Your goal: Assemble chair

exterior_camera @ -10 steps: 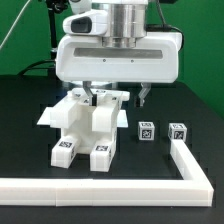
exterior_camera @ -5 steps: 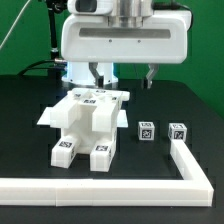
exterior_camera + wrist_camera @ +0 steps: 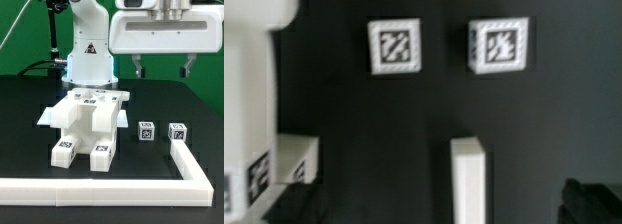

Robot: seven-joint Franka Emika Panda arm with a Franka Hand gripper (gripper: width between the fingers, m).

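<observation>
The chair (image 3: 88,124) is a matte-white blocky assembly with tags, standing on the black table left of centre. Two short square posts (image 3: 146,130) (image 3: 178,130) with tags stand loose to its right in the exterior view. My gripper (image 3: 162,68) is open and empty, raised high above the two posts, right of the chair. In the wrist view the two posts' tags (image 3: 397,46) (image 3: 500,45) show far below my gripper (image 3: 436,206), and the chair's edge (image 3: 242,110) shows at the side. My dark fingertips (image 3: 587,200) are spread wide with nothing between them.
A long white L-shaped rail (image 3: 110,187) runs along the table's front edge and turns back at the exterior view's right (image 3: 186,156); its end shows in the wrist view (image 3: 468,180). The robot's base (image 3: 88,45) stands behind the chair.
My gripper has risen from just above the chair and moved to the exterior view's right, now over the two loose posts. The chair and posts have not moved.
</observation>
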